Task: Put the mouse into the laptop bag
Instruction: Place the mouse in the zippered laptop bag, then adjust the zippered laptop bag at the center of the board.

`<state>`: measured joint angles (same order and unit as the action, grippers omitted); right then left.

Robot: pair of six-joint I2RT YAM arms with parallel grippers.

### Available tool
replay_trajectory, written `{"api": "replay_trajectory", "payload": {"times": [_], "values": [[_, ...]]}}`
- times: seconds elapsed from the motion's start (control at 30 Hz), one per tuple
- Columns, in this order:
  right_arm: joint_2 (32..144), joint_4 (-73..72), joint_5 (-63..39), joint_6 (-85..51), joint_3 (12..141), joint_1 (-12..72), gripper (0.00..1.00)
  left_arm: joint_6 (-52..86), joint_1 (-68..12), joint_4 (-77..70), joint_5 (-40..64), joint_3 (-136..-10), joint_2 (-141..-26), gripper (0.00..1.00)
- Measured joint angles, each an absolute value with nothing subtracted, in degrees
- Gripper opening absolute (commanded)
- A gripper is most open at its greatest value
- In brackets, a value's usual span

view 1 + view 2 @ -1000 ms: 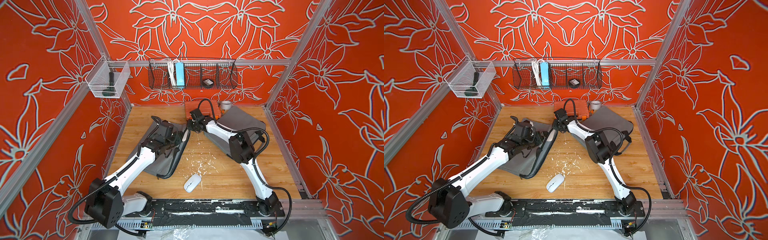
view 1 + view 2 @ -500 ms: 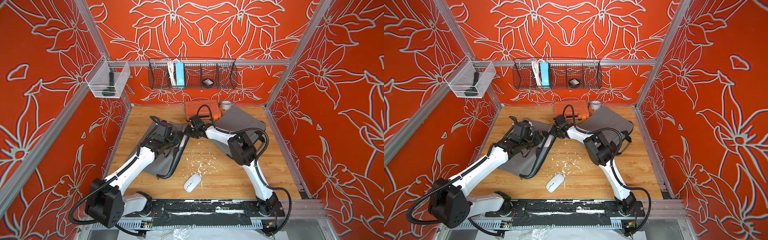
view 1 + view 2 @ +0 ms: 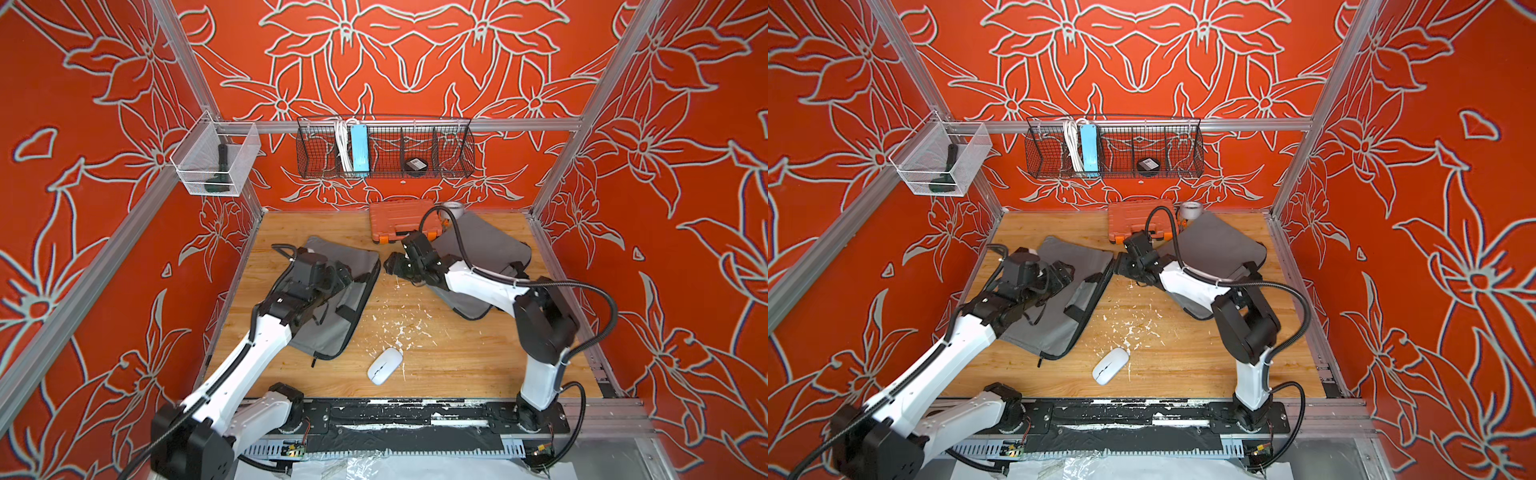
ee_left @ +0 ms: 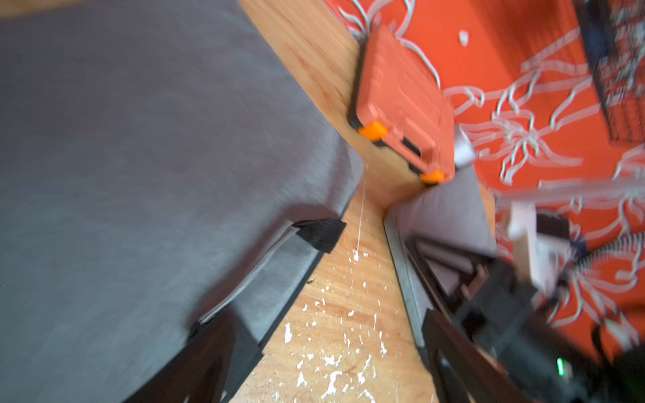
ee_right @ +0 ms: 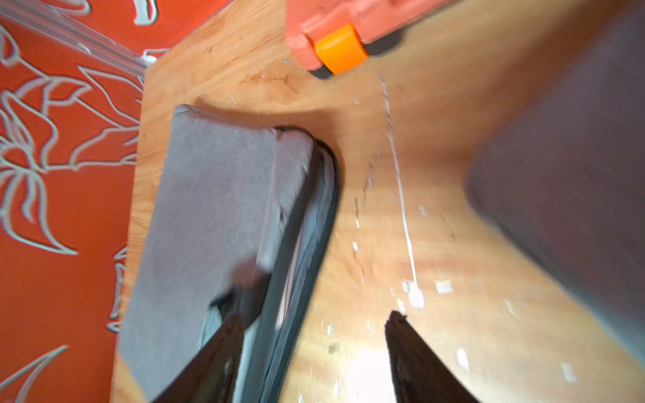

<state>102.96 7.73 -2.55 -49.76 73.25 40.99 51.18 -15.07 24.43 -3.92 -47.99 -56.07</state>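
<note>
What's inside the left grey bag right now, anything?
Nothing shows inside the left bag: its zipper edge shows only a narrow gap, and the top panel covers the interior. The mouse lies outside on the table.

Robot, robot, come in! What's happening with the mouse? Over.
Both grippers open: left gripper over the laptop bag, right gripper at its zip edge. Mouse on the table, outside the bag, untouched. Nothing blocking it.
</note>
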Motion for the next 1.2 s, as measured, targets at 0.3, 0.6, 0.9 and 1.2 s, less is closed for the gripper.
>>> {"api": "replay_trajectory", "payload": {"times": [0.3, 0.6, 0.9, 1.2], "values": [[102.78, 4.99, -0.62, -49.76, 66.85, 57.25, 0.83, 49.78, 0.93, 27.31, 0.73, -29.06, -43.48, 0.89], [113.21, 6.72, -0.80, -48.45, 74.06, 59.31, 0.33, 47.62, 3.07, 24.38, 3.64, -20.29, -40.84, 0.88], [117.67, 8.54, -0.95, -47.44, 76.40, 54.28, 0.00, 49.28, 3.44, 24.45, 1.58, -18.68, -31.68, 0.91], [123.39, 11.05, -3.33, -44.62, 85.12, 48.18, 0.00, 51.27, 3.51, 27.22, 1.98, -19.31, -38.76, 0.92]]}}
